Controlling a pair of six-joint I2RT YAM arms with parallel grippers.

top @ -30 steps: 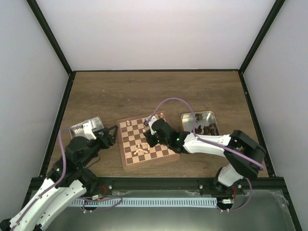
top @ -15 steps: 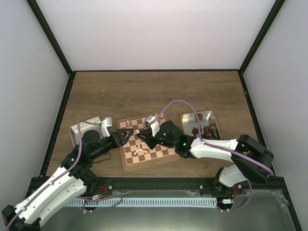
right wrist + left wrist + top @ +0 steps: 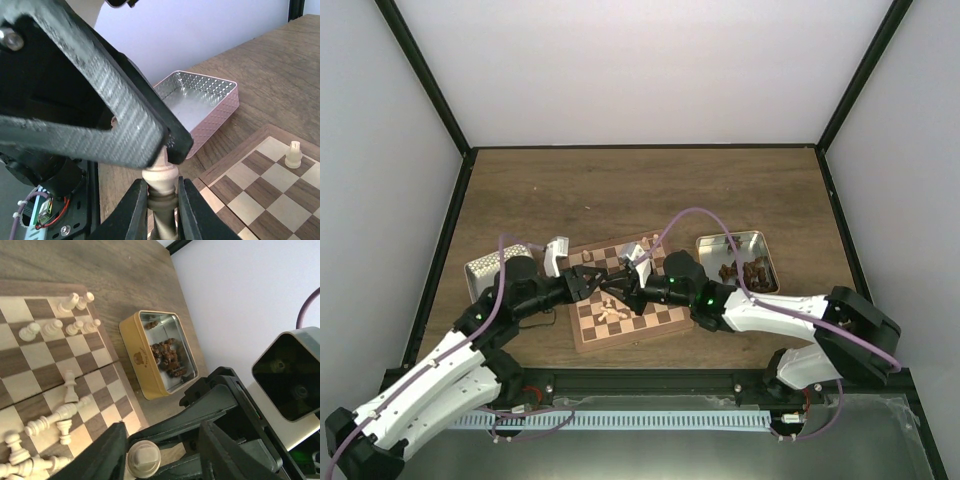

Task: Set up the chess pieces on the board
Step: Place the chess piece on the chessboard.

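Over the left half of the board (image 3: 582, 345) my two grippers meet tip to tip. My right gripper (image 3: 162, 182) is shut on the stem of a cream chess piece (image 3: 160, 175), held clear of the squares. My left gripper (image 3: 161, 432) stands open around the same piece (image 3: 144, 457): its round end lies against one finger, and the other finger is apart. In the right wrist view a left finger (image 3: 100, 115) covers the piece's top. Several cream pieces (image 3: 50, 425) lie in a heap on the board (image 3: 30, 355), and others (image 3: 55, 327) stand near its far edge.
A metal tin (image 3: 735, 258) holding dark brown pieces sits right of the board and also shows in the left wrist view (image 3: 160, 355). An empty dimpled tin (image 3: 495, 265) sits left of the board, close under the left arm. Black frame posts edge the table.
My left gripper has swung right from beside the empty tin to over the board and narrowed its jaws. My right gripper has stayed at much the same spot over the board.
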